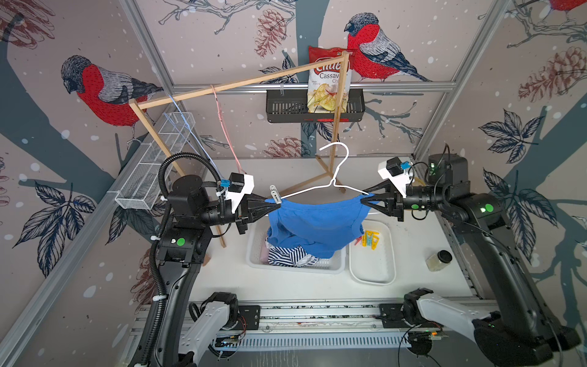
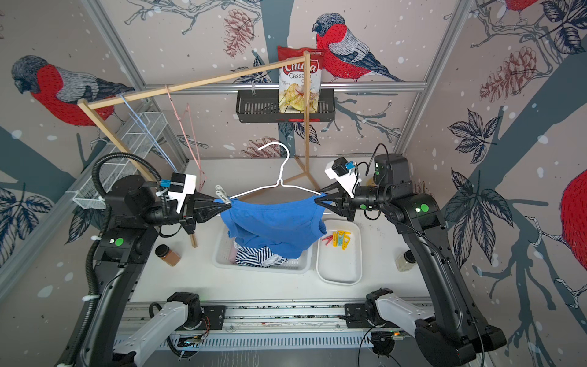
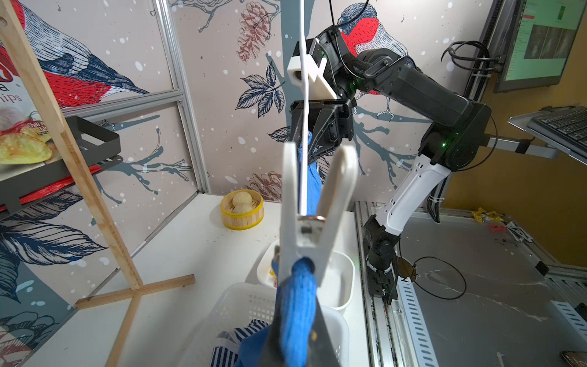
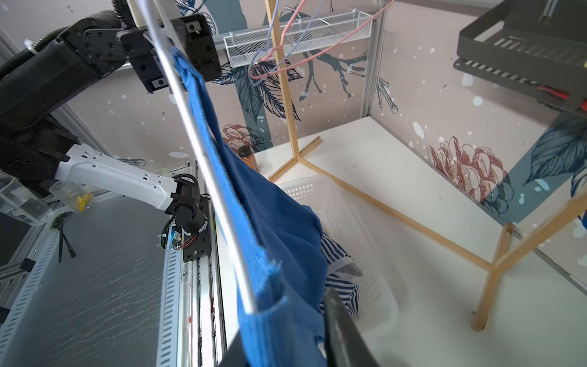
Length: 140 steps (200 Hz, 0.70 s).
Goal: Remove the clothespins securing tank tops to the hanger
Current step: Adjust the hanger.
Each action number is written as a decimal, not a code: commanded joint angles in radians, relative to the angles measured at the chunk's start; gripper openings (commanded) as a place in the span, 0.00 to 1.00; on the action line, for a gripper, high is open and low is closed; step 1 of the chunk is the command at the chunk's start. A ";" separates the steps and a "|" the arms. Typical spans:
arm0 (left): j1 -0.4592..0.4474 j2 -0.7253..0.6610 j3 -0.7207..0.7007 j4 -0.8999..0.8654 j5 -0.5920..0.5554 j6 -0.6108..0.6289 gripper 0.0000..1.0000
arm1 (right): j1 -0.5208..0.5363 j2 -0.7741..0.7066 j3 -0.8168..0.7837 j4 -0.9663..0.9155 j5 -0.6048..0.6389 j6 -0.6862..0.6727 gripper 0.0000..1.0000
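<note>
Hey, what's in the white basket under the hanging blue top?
A navy-and-white striped top lies in the basket, with a sliver of pink cloth beside it. The blue top hangs over and hides the rest.

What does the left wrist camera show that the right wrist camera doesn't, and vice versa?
Left wrist only: the round yellow steamer basket, the small white plastic tray, and a clear view of the pale grey plastic clothespin clipping the strap. Right wrist only: the white wire-mesh basket and the dark-lidded brown jar. Both: the bright blue tank top on the white wire hanger, above the white perforated plastic basket holding the navy-and-white striped top.
</note>
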<state>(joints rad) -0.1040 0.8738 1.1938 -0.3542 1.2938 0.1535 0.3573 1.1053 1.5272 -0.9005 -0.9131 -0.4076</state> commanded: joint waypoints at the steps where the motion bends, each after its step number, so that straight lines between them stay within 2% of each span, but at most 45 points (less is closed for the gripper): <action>1: -0.003 -0.012 0.009 0.031 0.023 0.005 0.06 | 0.005 -0.016 -0.015 0.045 -0.023 0.013 0.09; 10: -0.003 -0.014 0.013 0.032 0.020 0.004 0.10 | 0.005 -0.026 -0.023 0.049 -0.020 0.009 0.00; 38: -0.003 -0.001 0.039 0.010 0.000 0.009 0.33 | 0.004 -0.069 -0.053 0.070 0.002 -0.001 0.00; 44: -0.003 0.002 0.046 0.001 -0.005 0.015 0.44 | 0.005 -0.079 -0.059 0.072 0.007 -0.003 0.00; 51: -0.002 0.007 0.054 -0.009 -0.019 0.017 0.67 | 0.005 -0.087 -0.063 0.072 0.012 -0.010 0.00; 56: -0.002 0.008 0.057 -0.011 -0.027 0.016 0.79 | 0.004 -0.093 -0.065 0.069 0.014 -0.015 0.00; 68: -0.002 0.010 0.069 -0.016 -0.034 0.021 0.97 | 0.004 -0.105 -0.068 0.061 0.022 -0.023 0.00; 85: 0.007 0.020 0.102 -0.027 -0.018 0.037 0.98 | 0.004 -0.113 -0.067 0.042 0.045 -0.033 0.00; 114: 0.058 0.043 0.161 0.009 0.079 0.026 0.98 | 0.005 -0.120 -0.079 0.031 0.084 -0.041 0.00; 140: 0.075 0.048 0.177 0.046 0.082 0.020 0.98 | 0.004 -0.137 -0.096 0.038 0.078 -0.040 0.00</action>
<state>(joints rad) -0.0433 0.9180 1.3552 -0.3698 1.3315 0.1738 0.3611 0.9836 1.4422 -0.8825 -0.8394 -0.4423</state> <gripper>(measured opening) 0.983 0.082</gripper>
